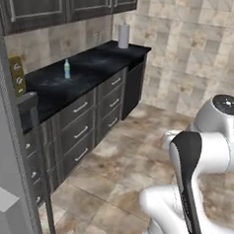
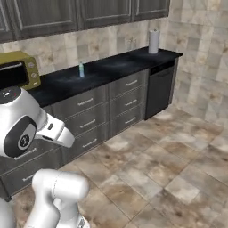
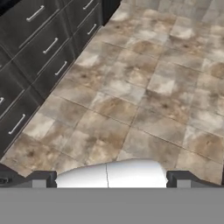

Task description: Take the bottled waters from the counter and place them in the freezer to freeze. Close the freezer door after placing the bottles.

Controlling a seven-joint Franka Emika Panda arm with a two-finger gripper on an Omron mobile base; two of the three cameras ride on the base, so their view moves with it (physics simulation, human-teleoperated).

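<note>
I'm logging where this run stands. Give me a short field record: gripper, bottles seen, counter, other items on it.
gripper: open, empty, fingertips over the tiled floor
bottle: small clear plastic bottle with green cap upright on the counter, untouched
counter: long black marble-look worktop over grey drawer fronts
other items: white paper towel roll at far end; yellow toaster oven at near end

We see one small clear water bottle (image 1: 67, 69) with a green cap and a blue label standing upright on the long black marble-look counter (image 1: 97, 68), about midway along it and toward the tiled back wall. The counter, veined in white, tops a run of grey drawer fronts with bar handles. At the near left edge of the left base view, we see a flat grey freezer panel (image 1: 0, 180) with a dark vertical bar handle.
</note>
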